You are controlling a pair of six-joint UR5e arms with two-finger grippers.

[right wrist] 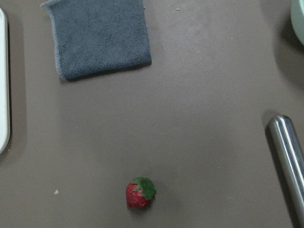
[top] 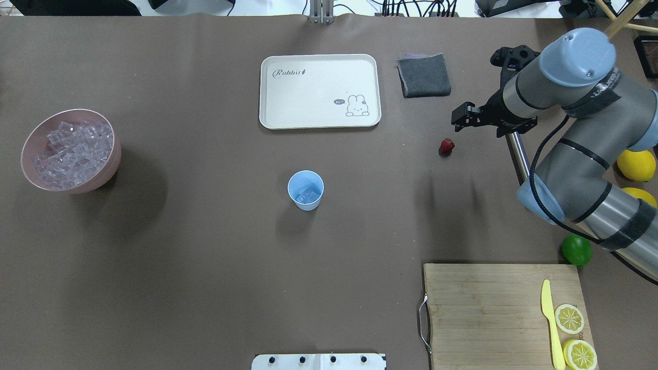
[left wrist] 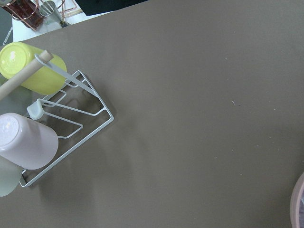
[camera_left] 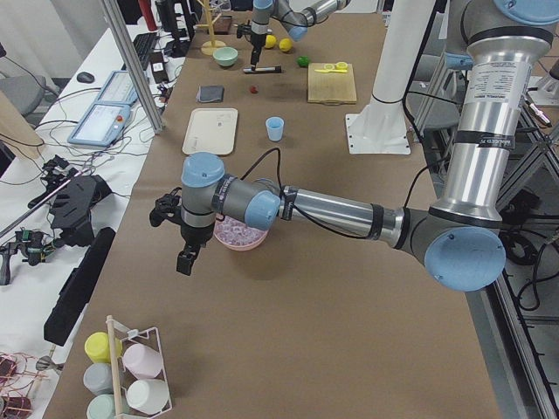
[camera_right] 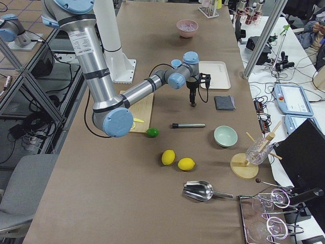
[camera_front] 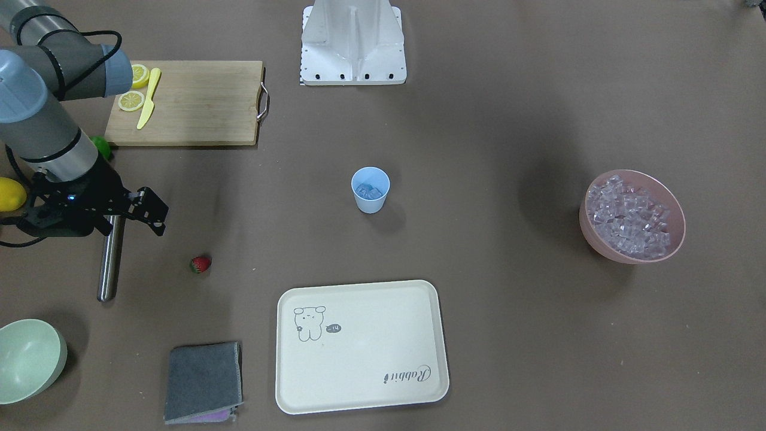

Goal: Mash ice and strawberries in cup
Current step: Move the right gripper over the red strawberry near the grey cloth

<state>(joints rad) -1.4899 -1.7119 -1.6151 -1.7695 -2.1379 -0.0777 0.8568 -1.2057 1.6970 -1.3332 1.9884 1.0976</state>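
Far out on the left we pick up the left gripper [camera_left: 179,237], hanging over the table just beside the pink bowl [top: 115,154]. We only see it from the side camera, so we cannot tell how its fingers stand. Its wrist camera looks down on a wire cup rack [left wrist: 71,118]. The pink bowl brims with the ice [top: 72,149], a glistening heap of clear cubes. Moving across to mid-table, there is the cup [top: 307,206], upright and alone, with a few ice cubes already at the bottom. Beyond it lies the cream tray [top: 318,103] with its rabbit drawing, and next along is a folded grey cloth [top: 424,76]. Now the strawberry [top: 446,147]: it lies on the bare table, well apart from the cup and off to its right, green cap showing in the right wrist view. Above and near it hovers the right gripper [top: 459,115], not touching the fruit, its fingers looking parted in the front view with nothing between them. Just beside it a steel rod [top: 516,154] lies flat on the table. Further right we find a green lime [top: 576,250] and two lemons [top: 636,165]. The wooden cutting board [top: 488,308] at the near edge carries a yellow knife [top: 550,324] and lemon slices [top: 569,318].
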